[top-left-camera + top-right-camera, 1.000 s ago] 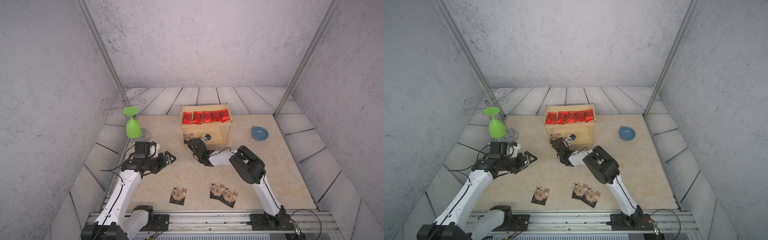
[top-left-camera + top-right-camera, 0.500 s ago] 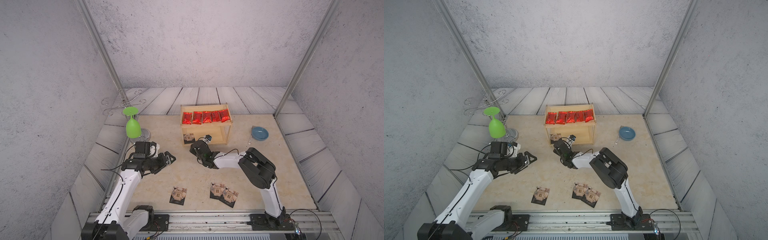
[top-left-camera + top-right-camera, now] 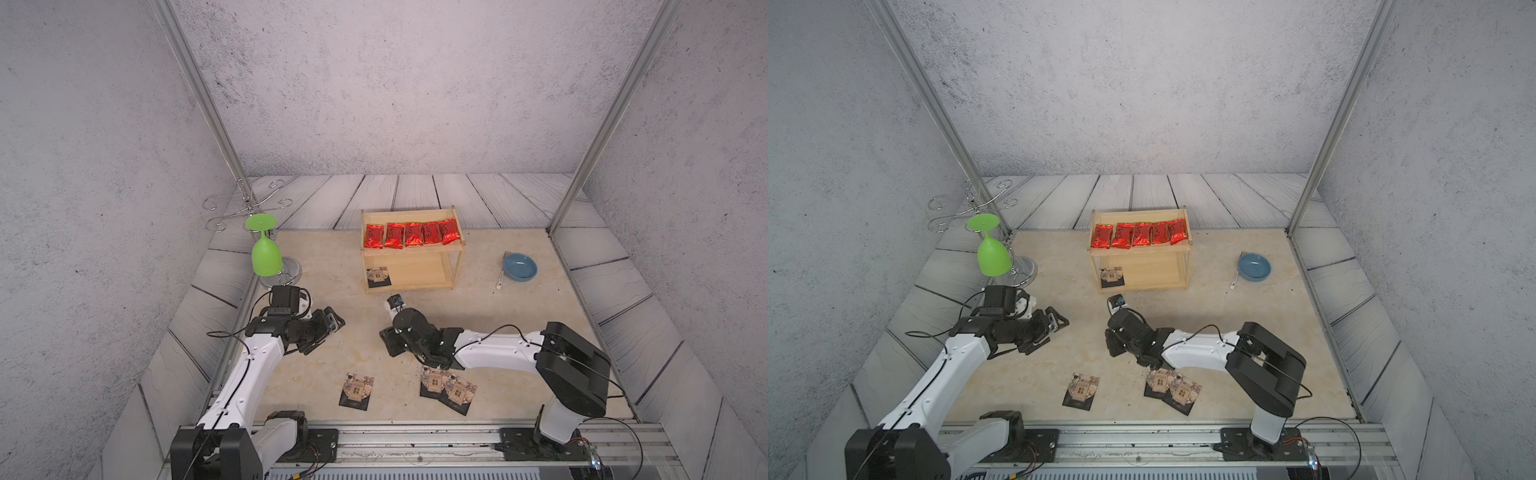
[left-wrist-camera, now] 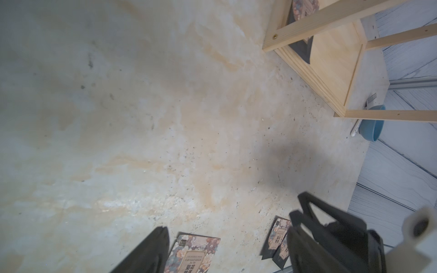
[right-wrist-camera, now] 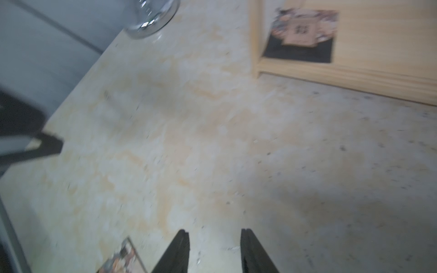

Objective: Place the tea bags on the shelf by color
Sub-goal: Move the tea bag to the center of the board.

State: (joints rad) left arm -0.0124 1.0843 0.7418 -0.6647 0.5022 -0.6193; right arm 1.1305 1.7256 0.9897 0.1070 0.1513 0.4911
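Both top views show the shelf (image 3: 455, 266) (image 3: 1185, 266) standing toward the far side of the table (image 3: 324, 257), its front edge facing the arms. Five red sachets (image 3: 413, 234) fill the upper board edge to edge. On the lower board one black packet (image 3: 378, 277) lies in the front left corner, tight against the post, and bare wood runs from its right edge to the right posts.

A broad strip of bare table lies between the shelf front and the near rail. The right gripper (image 3: 389, 343) (image 5: 215, 250) hangs over that strip, and its jaws stand moderately apart with nothing between them. Just nearer the rail, an overlapping pair (image 3: 448, 384) of black packets lies with its far edge under that arm's wrist. A lone packet (image 3: 356, 386) lies to their left, well apart.

The left gripper (image 3: 332, 324) (image 4: 227, 241) hovers near the table's left edge, spread wide and empty. Behind it a green glass (image 3: 266, 255) hangs upside down on a wire rack (image 3: 249, 205). A blue bowl (image 3: 519, 267) and a fork (image 3: 500, 276) sit near the right edge.

A second ago the right gripper was at the lower board's front left corner. It has since drawn back toward the rail, leaving the packet there. The left arm has moved only slightly.
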